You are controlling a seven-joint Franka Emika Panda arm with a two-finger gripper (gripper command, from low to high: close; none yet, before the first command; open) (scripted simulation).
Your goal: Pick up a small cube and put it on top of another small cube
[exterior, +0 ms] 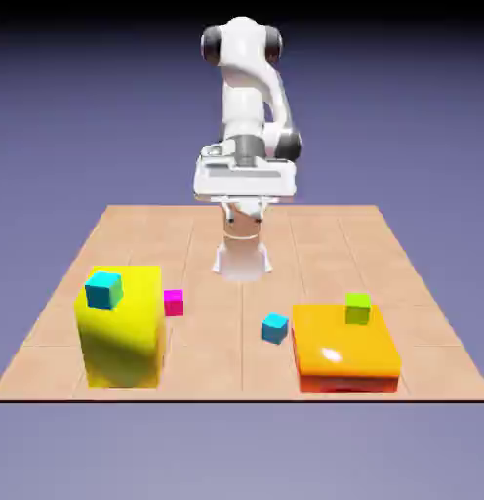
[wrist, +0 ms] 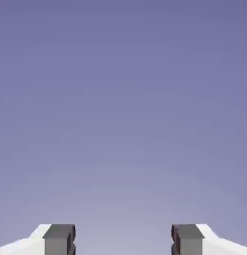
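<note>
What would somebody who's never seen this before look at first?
Probably the tall, bright yellow block at the exterior view's left, with a little cyan cube on top. Next, perhaps the shiny orange block at the right, carrying a lime-green cube. Then the big white arm at the table's far edge.

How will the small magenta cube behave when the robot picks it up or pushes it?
The magenta cube looks stiff: its edges are straight and its corners sharp. With flat faces, it would probably slide rather than roll. It is about as tall as wide, so a low push should hardly tip it.
</note>
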